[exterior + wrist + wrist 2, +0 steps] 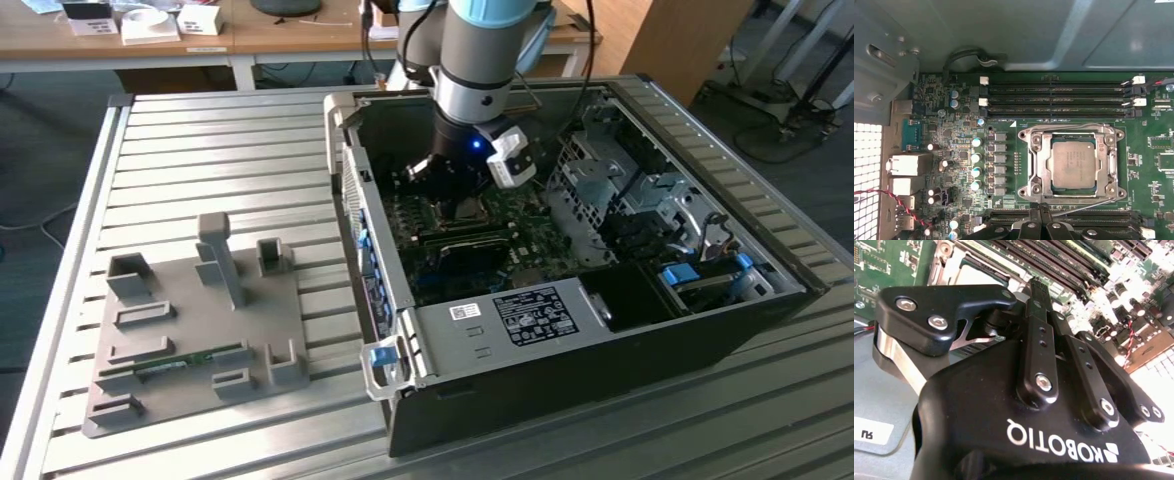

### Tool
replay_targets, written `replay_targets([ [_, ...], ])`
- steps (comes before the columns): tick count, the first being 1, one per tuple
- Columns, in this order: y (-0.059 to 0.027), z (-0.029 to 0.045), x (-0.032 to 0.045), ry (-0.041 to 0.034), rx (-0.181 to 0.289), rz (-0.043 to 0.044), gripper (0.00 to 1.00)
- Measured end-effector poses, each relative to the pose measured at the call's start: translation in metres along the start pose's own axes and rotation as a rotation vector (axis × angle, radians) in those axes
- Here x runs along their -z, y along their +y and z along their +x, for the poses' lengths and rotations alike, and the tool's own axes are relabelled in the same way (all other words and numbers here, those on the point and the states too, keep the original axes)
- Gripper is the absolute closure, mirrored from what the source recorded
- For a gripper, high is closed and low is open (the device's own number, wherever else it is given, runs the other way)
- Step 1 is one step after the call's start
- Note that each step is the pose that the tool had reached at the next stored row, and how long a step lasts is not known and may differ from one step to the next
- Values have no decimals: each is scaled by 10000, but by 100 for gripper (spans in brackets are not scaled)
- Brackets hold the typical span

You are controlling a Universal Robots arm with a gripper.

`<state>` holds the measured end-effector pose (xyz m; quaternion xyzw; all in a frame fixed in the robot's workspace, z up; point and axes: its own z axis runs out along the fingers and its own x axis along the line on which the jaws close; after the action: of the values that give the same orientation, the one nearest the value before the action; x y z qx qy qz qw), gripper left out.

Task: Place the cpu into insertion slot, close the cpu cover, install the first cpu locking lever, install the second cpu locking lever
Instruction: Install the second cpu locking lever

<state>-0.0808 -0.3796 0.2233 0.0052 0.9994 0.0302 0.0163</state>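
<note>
The cpu [1073,166] sits in its socket under the closed cpu cover [1040,165], just beyond the gripper [1039,220], fingers narrowed together, apparently empty. The levers likely remain; catching one needs precise alignment.

Universal Robots arm [474,60]: grey cylindrical body with a light-blue joint cap, ending in a black wrist bearing a small blue light. A white-and-black camera module [509,156] is mounted beside the wrist. Gripper [1036,282] (second wrist view): glossy black housing with white lettering; black linkage bars, fastened with silver screws, run from the housing up to the jaws; a silver metal band edges the housing behind them.
</note>
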Motion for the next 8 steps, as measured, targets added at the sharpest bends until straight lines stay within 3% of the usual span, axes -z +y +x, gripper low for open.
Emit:
replay_targets([
  [8,-4,21,-63,-2,0,0,89],
])
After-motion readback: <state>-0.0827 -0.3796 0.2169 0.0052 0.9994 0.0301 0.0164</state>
